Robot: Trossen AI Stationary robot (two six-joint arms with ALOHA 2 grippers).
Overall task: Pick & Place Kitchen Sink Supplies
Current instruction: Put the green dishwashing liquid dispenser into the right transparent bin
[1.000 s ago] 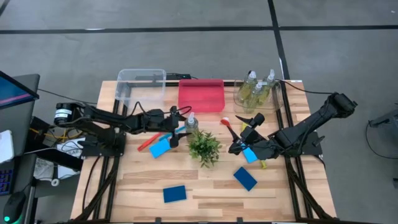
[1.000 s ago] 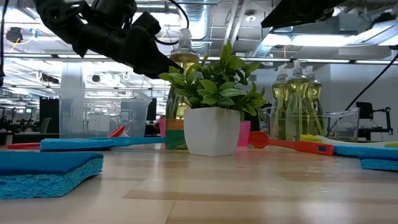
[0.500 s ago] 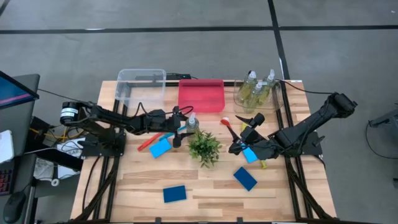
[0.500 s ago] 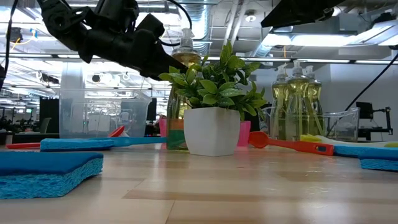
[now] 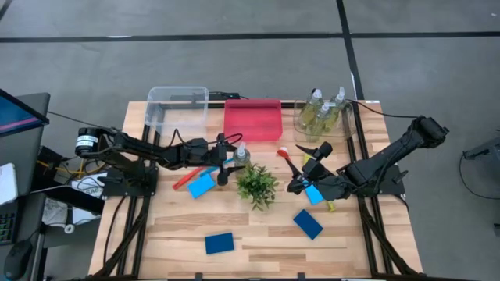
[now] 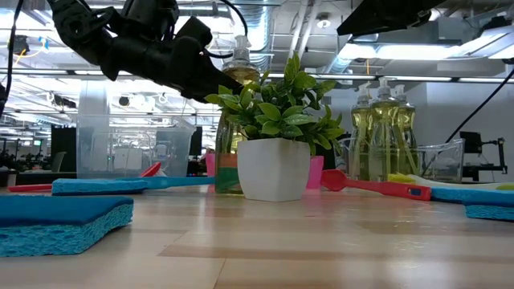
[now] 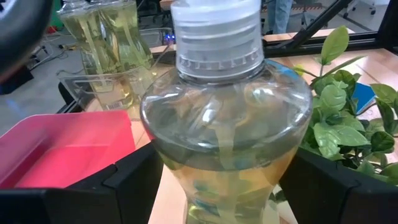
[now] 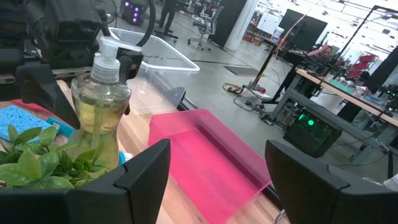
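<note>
Overhead: wooden table (image 5: 258,234) with left gripper (image 5: 228,162) reaching in from the left, fingers on either side of a pump bottle (image 5: 240,154) standing just beside the plant (image 5: 257,184), in front of the pink bin (image 5: 252,119). Clear bin (image 5: 177,107) at the back left; round clear container (image 5: 320,121) at the back right with more pump bottles (image 5: 323,108) standing inside. Red brush (image 5: 194,176) and blue sponge (image 5: 201,185) lying under the left arm. Right gripper (image 5: 301,181) high over the table right of the plant, near the red-headed brush (image 5: 288,158) and another blue sponge (image 5: 313,194); two further sponges (image 5: 307,224) (image 5: 219,243) toward the front edge

Table level: left gripper (image 6: 210,79) coming down from upper left, level with the bottle's (image 6: 234,120) shoulder, bottle base on the table behind the white-potted plant (image 6: 275,136). Group of bottles (image 6: 384,132) at the right, red brush (image 6: 373,185) lying in front of them, blue sponge (image 6: 64,218) close at the left

Left wrist: bottle (image 7: 225,124) filling the gap between the two dark fingers (image 7: 118,186), jaws spread wide around the body; cannot tell whether the pads touch it. Pink bin (image 7: 68,143) and container of bottles (image 7: 109,37) behind, plant leaves (image 7: 348,118) just beside

Right wrist: own fingers (image 8: 134,168) spread apart with nothing between them, looking toward the bottle (image 8: 102,106), with the left gripper's (image 8: 81,84) fingers on either side of it, the pink bin (image 8: 211,155) and the clear bin (image 8: 158,53) beyond
</note>
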